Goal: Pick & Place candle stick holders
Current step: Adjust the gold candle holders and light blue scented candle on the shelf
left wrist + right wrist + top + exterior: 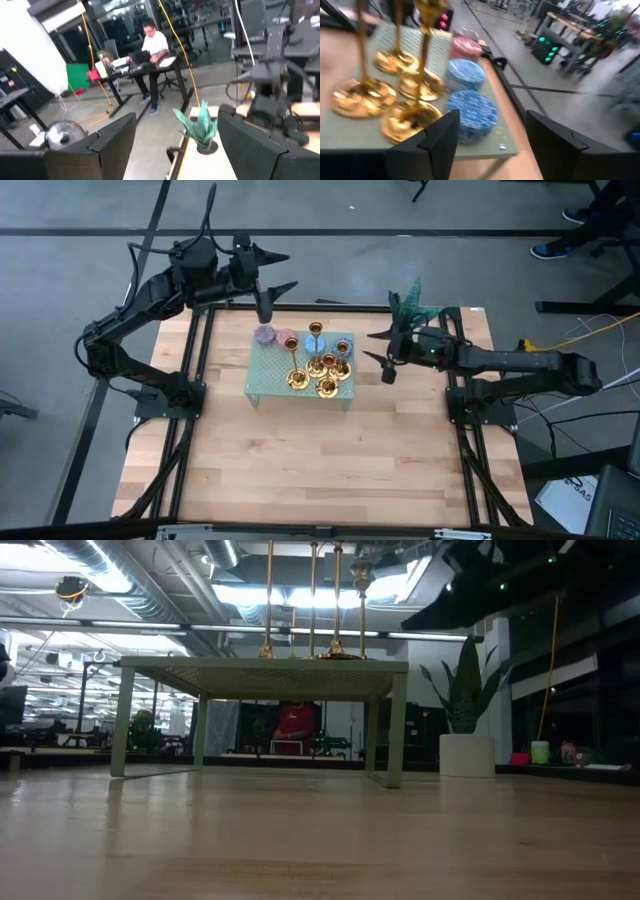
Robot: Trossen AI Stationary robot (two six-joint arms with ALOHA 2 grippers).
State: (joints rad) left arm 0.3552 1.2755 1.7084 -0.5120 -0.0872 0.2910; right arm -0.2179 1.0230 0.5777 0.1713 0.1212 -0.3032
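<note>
Several shiny gold candle stick holders stand upright on their round bases on a small pale-green mesh stand at the table's middle. In the right wrist view the holders show close up, and in the low view only their stems rise above the stand. My right gripper hovers open just right of the stand, pointing at it; in its wrist view the right gripper has nothing between its fingers. My left gripper is raised and open beyond the stand's far edge, and in its wrist view the left gripper is empty.
Round speckled candles share the stand's far side: purple-grey, pink and blue. A potted plant stands at the table's far right, close behind my right gripper. Bare wooden table top lies near the front edge. A person sits at a desk beyond the table.
</note>
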